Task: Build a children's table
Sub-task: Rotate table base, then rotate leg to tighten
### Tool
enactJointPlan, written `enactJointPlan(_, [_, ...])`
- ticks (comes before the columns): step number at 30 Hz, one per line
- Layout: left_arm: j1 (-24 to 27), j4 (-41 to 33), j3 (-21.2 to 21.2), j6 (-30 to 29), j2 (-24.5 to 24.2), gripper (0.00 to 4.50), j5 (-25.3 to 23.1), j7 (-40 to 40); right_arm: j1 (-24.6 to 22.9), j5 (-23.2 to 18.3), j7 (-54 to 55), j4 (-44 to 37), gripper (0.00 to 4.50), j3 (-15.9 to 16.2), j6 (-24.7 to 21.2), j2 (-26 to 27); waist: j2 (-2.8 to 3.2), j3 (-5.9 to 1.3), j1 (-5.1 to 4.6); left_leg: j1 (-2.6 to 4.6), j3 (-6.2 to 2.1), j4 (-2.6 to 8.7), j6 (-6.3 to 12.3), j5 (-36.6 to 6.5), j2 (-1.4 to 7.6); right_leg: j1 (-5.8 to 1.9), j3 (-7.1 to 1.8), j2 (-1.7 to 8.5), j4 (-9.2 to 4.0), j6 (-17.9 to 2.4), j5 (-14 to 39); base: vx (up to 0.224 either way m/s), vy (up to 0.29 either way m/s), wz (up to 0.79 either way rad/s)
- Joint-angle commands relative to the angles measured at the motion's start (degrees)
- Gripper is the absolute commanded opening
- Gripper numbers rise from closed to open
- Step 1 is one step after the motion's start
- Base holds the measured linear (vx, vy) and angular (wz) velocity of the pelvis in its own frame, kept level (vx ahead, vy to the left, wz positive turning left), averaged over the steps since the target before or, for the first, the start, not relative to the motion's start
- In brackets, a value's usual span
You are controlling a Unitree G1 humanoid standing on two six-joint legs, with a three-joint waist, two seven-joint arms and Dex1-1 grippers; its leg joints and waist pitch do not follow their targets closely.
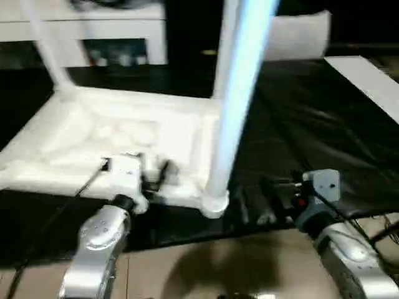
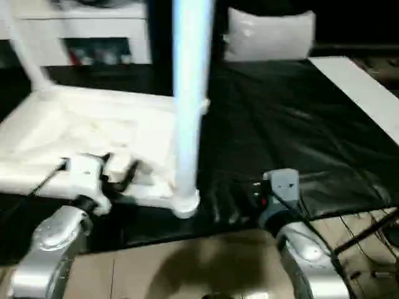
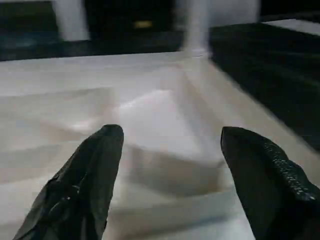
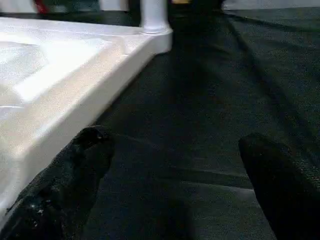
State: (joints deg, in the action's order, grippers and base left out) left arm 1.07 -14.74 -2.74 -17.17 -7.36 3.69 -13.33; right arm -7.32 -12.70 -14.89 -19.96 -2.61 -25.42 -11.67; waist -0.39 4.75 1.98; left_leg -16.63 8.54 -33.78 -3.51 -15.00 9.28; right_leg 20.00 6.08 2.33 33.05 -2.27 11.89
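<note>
The children's table lies upside down on a black mat, its ribbed white top (image 1: 93,134) facing up. One long white leg (image 1: 234,112) stands upright in the near right corner socket (image 1: 214,204). Another leg (image 1: 47,50) rises at the far left corner, and a third (image 4: 154,15) at the far right corner. My left gripper (image 1: 159,174) hovers open over the top's near edge, its black fingers (image 3: 95,165) spread above the ribs with nothing between them. My right gripper (image 1: 265,199) rests low over the mat just right of the near corner, open and empty.
A long white cabinet (image 1: 112,28) runs along the back, and a white cushion (image 2: 271,34) sits behind the mat (image 1: 312,124). A white board (image 1: 368,78) lies at the right edge. Beige tiled floor (image 1: 218,268) lies in front, with cables (image 2: 368,230) at the right.
</note>
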Motion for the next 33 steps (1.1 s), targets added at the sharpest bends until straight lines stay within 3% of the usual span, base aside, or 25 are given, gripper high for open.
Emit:
enactJointPlan(1, [0.16, -0.06, 1.42, -0.49, -0.75, 3.46, 0.14, 0.2, 0.73, 0.05, -0.02, 0.38, 4.5, 0.72, 0.17, 0.28, -0.66, -2.77, 1.58, -3.66, -0.88, 3.59, 6.88, -5.54, 1.02, -4.25, -5.09, 6.76, -6.9, 1.23, 39.24, 0.092, -0.01, -0.08])
enactJointPlan(3, [0.53, -0.33, 1.51, -0.53, -0.81, 3.46, 0.19, 0.19, 0.88, 0.21, -0.08, 0.56, 4.5, 0.97, 0.27, 0.1, 0.07, -3.42, 0.86, -0.74, -1.58, 4.45, 9.66, -2.32, 2.9, -2.58, -3.35, 4.3, -4.06, -6.52, 18.52, 0.101, 0.008, 0.08])
enactJointPlan(6, [0.8, -0.46, 1.44, -0.5, -0.86, 3.46, 0.19, 0.24, 0.94, 0.42, -0.28, 0.61, 4.5, 1.21, 0.24, -0.06, 0.1, -3.82, 0.67, 0.47, -1.91, 3.81, 14.93, 3.33, 3.37, -2.23, -2.94, 4.52, -1.9, -13.66, 5.78, 0.123, 0.025, 0.06])
enactJointPlan(8, [0.83, -0.54, 1.14, -0.55, -0.71, 3.46, 0.04, 0.5, 1.17, 1.04, -0.92, 0.64, 4.5, 1.9, 0.02, -0.92, -0.42, -4.05, 1.35, -1.17, -1.13, 2.51, 19.24, 9.25, 1.24, -4.06, -3.81, 4.93, -1.1, -17.57, -0.69, 0.106, 0.03, 0.03])
enactJointPlan(9, [0.8, -0.58, 1.04, -0.59, -0.67, 3.46, 0.01, 0.58, 1.24, 1.2, -1.01, 0.64, 4.5, 2.09, -0.04, -1.16, -0.6, -4.54, 2.2, -5.28, -2.1, 0.71, 22.58, 12.01, -0.67, -7.53, -3.48, 6.53, -1.67, -15.92, -2.37, 0.024, 0.04, 0.25])
enactJointPlan(10, [0.84, -0.7, 0.89, -0.61, -0.61, 3.46, -0.02, 0.69, 1.29, 1.04, -0.81, 0.68, 4.5, 1.9, 0.13, -0.89, -1.13, -4.29, 2.65, -7.39, -2.76, -0.39, 24.58, 12.3, -1.32, -8.64, -2.66, 7.66, -2.39, -14.04, -3.24, 0.024, 0.04, 0.25])
enactJointPlan(11, [0.88, -0.76, 0.83, -0.61, -0.59, 3.46, -0.03, 0.72, 1.3, 0.66, -0.71, 0.73, 4.5, 1.62, 0.19, -0.54, -0.13, -4.51, 1.71, -7.02, -3.98, -0.55, 24.0, 16.02, -0.55, -8.05, -1.51, 6.82, -1.38, -12.67, -4.24, 0.044, 0.028, 0.4])
enactJointPlan(12, [1.0, -0.91, 0.76, -0.6, -0.56, 3.46, -0.01, 0.73, 1.44, 0.68, -0.5, 0.89, 4.5, 1.41, 0.17, -0.47, 1.11, -4.53, 0.77, 0.19, -5.66, 0.66, 22.12, 20.88, 2.73, -2.7, -0.46, 3.04, 0.75, -10.97, -1.44, 0.12, -0.015, 0.21])
enactJointPlan(14, [1.26, -1.23, 0.68, -0.62, -0.49, 3.46, -0.03, 0.68, 1.61, 0.67, -0.23, 1.17, 4.5, 1.15, 0.12, -0.59, 1.25, -3.92, -0.67, 7.75, -10.73, 1.97, 28.09, 22.68, 8.63, 5.25, -1.3, 3.55, 5.03, -3.95, 6.98, 0.123, -0.033, 0.15])
enactJointPlan(15, [1.32, -1.28, 0.69, -0.6, -0.48, 3.46, -0.04, 0.64, 1.62, 0.63, -0.2, 1.2, 4.5, 1.11, 0.14, -0.6, 0.47, -3.51, -1.03, 7.25, -10.64, 2.28, 29.12, 22.01, 8.81, 5.68, -2.58, 4.4, 5.46, -2.97, 5.91, 0.065, -0.049, 0.09])
enactJointPlan(16, [1.4, -1.38, 0.65, -0.62, -0.44, 3.46, -0.01, 0.58, 1.66, 0.67, -0.3, 1.28, 4.5, 1.12, 0.25, -0.8, -0.58, -2.74, -0.56, 5.32, -7.16, 1.0, 26.06, 17.36, 4.54, 4.84, -4.56, 5.63, 2.81, -5.55, 0.97, 0.065, -0.049, 0.09])
enactJointPlan(17, [1.44, -1.42, 0.59, -0.62, -0.43, 3.46, -0.01, 0.57, 1.67, 0.7, -0.38, 1.37, 4.5, 1.16, 0.35, -0.96, -2.82, -2.95, 0.71, -1.4, -2.64, -2.39, 22.07, 9.67, -3.26, -4.07, -9.38, 6.66, -0.43, -10.88, -1.6, 0.1, -0.042, 0.07])
enactJointPlan(18, [1.48, -1.42, 0.52, -0.61, -0.44, 3.46, -0.03, 0.55, 1.69, 0.75, -0.42, 1.47, 4.5, 1.29, 0.42, -1.13, -2.85, -4.02, 2.87, -6.55, -3.35, -7.45, 16.21, 2.21, -2.79, -10.34, -14.47, 12.37, -2.4, -15.35, -4.9, 0.095, -0.049, 0.06])
enactJointPlan(19, [1.49, -1.4, 0.43, -0.6, -0.47, 3.46, -0.08, 0.57, 1.68, 0.84, -0.49, 1.51, 4.5, 1.39, 0.41, -1.2, -2.97, -3.08, 3.28, -7.04, -3.53, -7.59, 12.6, 1.51, -2.35, -9.67, -13.72, 11.58, -2.65, -16.53, -6.92, 0.095, -0.049, 0.06])
enactJointPlan(20, [1.47, -1.4, 0.36, -0.6, -0.5, 3.46, -0.1, 0.57, 1.65, 0.9, -0.52, 1.51, 4.5, 1.47, 0.43, -1.19, -2.63, -1.68, 2.97, -7.01, -3.41, -6.77, 6.3, 3.96, -2.18, -8.46, -9.74, 9.39, -3.16, -16.35, -3.11, 0.0, 0.0, 0.0])
enactJointPlan(21, [1.46, -1.39, 0.31, -0.59, -0.52, 3.46, -0.1, 0.58, 1.64, 0.96, -0.56, 1.51, 4.5, 1.5, 0.45, -1.17, -1.74, -1.55, 3.18, -5.6, -3.41, -5.01, 4.56, 4.92, -1.49, -6.82, -8.32, 8.57, -3.98, -16.31, 2.54, 0.0, 0.0, 0.0])
enactJointPlan(23, [1.33, -1.28, 0.15, -0.55, -0.58, 3.46, -0.08, 0.57, 1.66, 1.15, -0.66, 1.46, 4.5, 1.52, 0.47, -1.06, 0.89, -0.03, 1.93, -4.35, -3.73, 3.18, 6.21, -1.48, 2.39, -5.94, -3.98, 4.81, -5.33, -10.66, 23.35, 0.035, 0.033, -0.05])
enactJointPlan(24, [1.16, -1.14, 0.02, -0.53, -0.59, 3.46, -0.12, 0.65, 1.82, 1.15, -0.69, 1.64, 4.5, 1.45, 0.5, -1.14, 2.07, -1.62, 0.75, -0.8, -6.49, 4.62, 7.51, -7.96, 5.07, -4.45, -2.88, 1.73, -1.7, -7.9, 19.7, 0.095, 0.077, 0.02])
enactJointPlan(26, [1.08, -1.05, -0.02, -0.53, -0.6, 3.46, -0.13, 0.67, 1.86, 1.17, -0.68, 1.72, 4.5, 1.42, 0.59, -1.19, 2.54, -3.28, -1.21, 3.88, -10.67, 5.15, 16.02, -7.34, 7.43, -0.59, -2.68, 1.83, 3.7, -6.05, 9.48, 0.087, 0.061, 0.03])
enactJointPlan(27, [0.9, -0.87, -0.05, -0.52, -0.66, 3.46, -0.26, 0.55, 1.86, 1.12, -0.63, 1.76, 4.5, 1.37, 0.66, -1.23, 1.94, -3.51, -1.86, 4.23, -11.39, 4.5, 21.01, -1.09, 7.56, 0.8, -3.02, 2.1, 4.61, -3.74, 6.92, 0.07, 0.024, 0.04])
enactJointPlan(28, [0.77, -0.73, -0.07, -0.51, -0.69, 3.46, -0.35, 0.46, 1.86, 1.08, -0.6, 1.79, 4.5, 1.34, 0.71, -1.27, 1.36, -3.49, -1.61, 4.03, -10.84, 2.51, 27.88, 10.63, 7.45, 3.13, -4.62, 3.66, 4.98, -0.91, 2.59, 0.07, 0.024, 0.04])
enactJointPlan(29, [0.62, -0.47, -0.05, -0.05, -0.63, 3.46, 0.17, -0.09, 1.8, 0.8, -0.79, 1.71, 4.5, 1.24, 0.75, -1.34, -0.44, -3.75, -1.29, 0.01, -8.26, 0.22, 26.78, 18.7, 4.24, 1.03, -7.16, 6.75, 1.54, -0.68, -7.05, 0.054, -0.024, 0.12])
enactJointPlan(30, [0.31, -0.11, -0.43, -1.04, -1.44, 3.46, 0.82, -1.61, 1.62, -0.11, -2.11, 1.4, 4.5, 1.14, 1.21, -1.68, -1.69, -4.02, -0.13, -5.15, -4.37, -1.77, 20.75, 19.23, -0.71, -3.41, -9.31, 7.96, 1.19, -1.75, -22.89, 0.078, -0.059, 0.04])
enactJointPlan(31, [0.09, 0.31, -0.92, -1.1, -2.42, 3.46, 0.9, -2.98, 1.58, 0.11, -2.72, 1.38, 4.5, 1.33, 1.69, -2.2, -1.87, -3.79, 0.12, -6.85, -4.45, -0.95, 17.26, 17.17, -0.71, -4.92, -9.13, 8.32, 1.09, -0.57, -26.54, 0.078, -0.059, 0.04])
enactJointPlan(33, [-0.89, 2.5, -1.69, -1.28, -5.91, 3.64, 1.82, -7.99, 1.85, 1.92, -5.11, 1.94, 4.5, 2.37, 4.68, -4.55, -1.29, -4.46, 0.76, -5.39, -4.45, 0.14, 7.15, 15.92, -0.23, -4.39, -7.24, 5.15, 2.9, 1.67, -41.99, 0.03, -0.056, 0.01])
